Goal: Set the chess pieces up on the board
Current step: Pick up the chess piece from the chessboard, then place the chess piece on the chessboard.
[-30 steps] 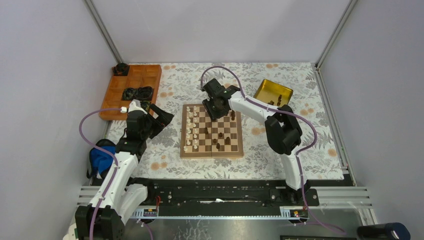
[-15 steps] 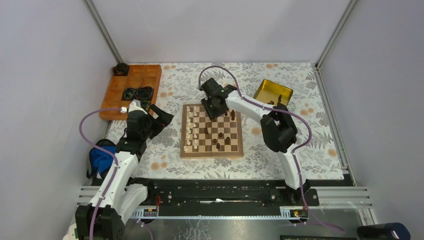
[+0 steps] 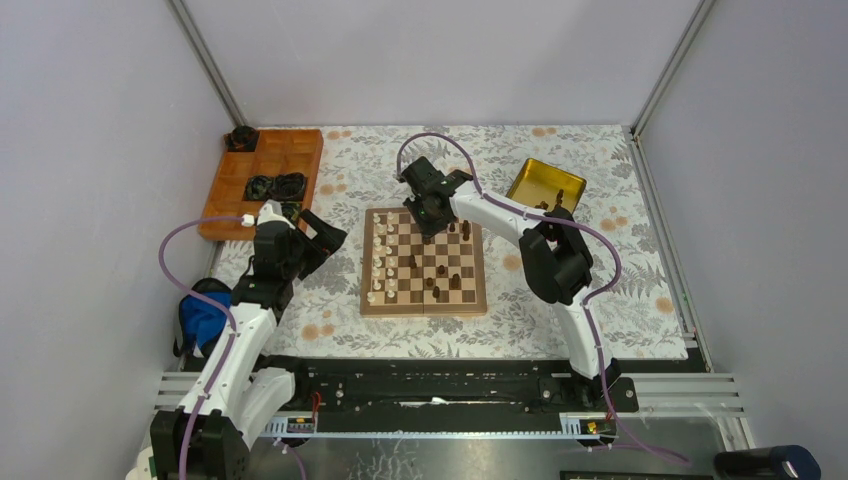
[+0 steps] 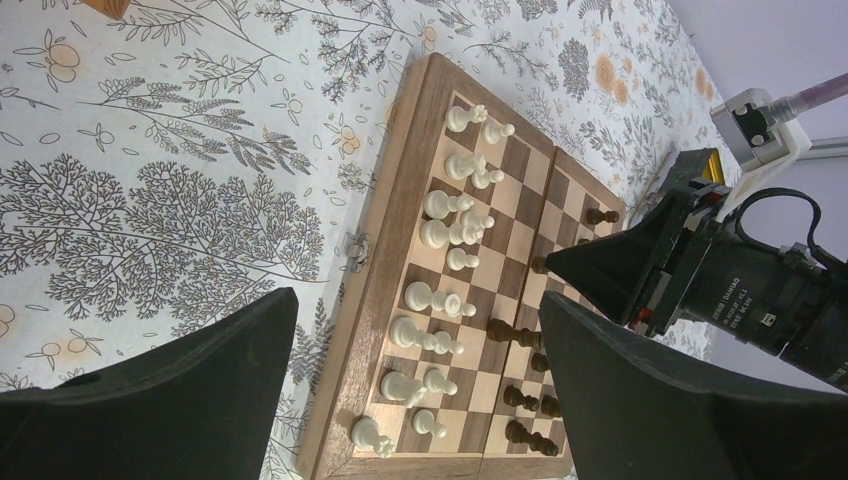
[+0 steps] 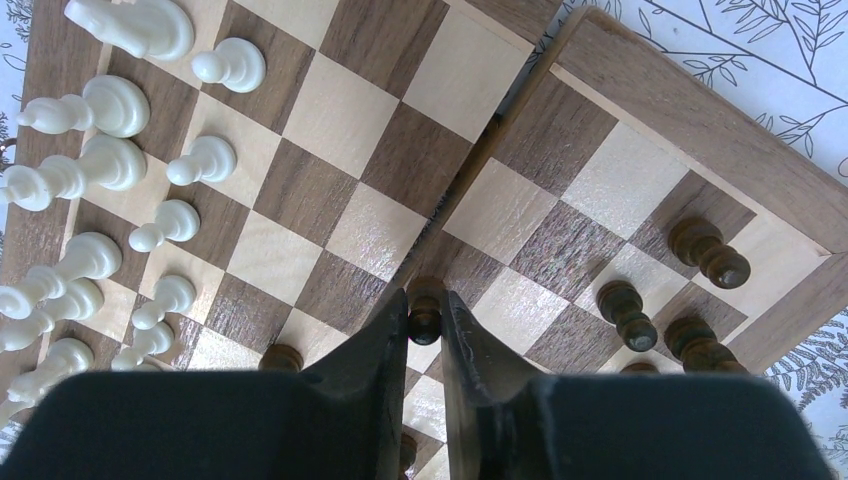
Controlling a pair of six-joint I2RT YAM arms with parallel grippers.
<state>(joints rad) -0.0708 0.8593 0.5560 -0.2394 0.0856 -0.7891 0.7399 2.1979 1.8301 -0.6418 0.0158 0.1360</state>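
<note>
Working outward from the near edge of the tabletop, I have the left end effector (image 4: pixel 417 298) hanging over the cloth just off the left edge of the board (image 3: pixel 424 310), jaws spread as wide as they go and nothing in them.

The board lies mid-tabletop. The cream-white pieces (image 3: pixel 380 262) stand in two files along its left edge, which looks to me like that side done. The dark pieces (image 3: pixel 440 282) are not home. Several stand loose on middle squares, and a few are gathered at the far right corner.

Toward the far edge of the board, at its centre seam, is the right end effector (image 5: pixel 424 296). Its jaws are pinched nearly closed on a dark pawn (image 5: pixel 425 315), with a finger pressed against each side of the head. I cannot tell whether the pawn's base has left its square.

Beyond that, a gold tin (image 3: pixel 546 184) sits near the far right corner of the tabletop.

My read is that I am on the pick-up of one dark pawn, with the dark side about a quarter placed. Next comes a straight lift clear of its neighbours. Then I carry it toward the right edge and set it upright on an empty square of the pawn file, without knocking the pieces at that corner.
</note>
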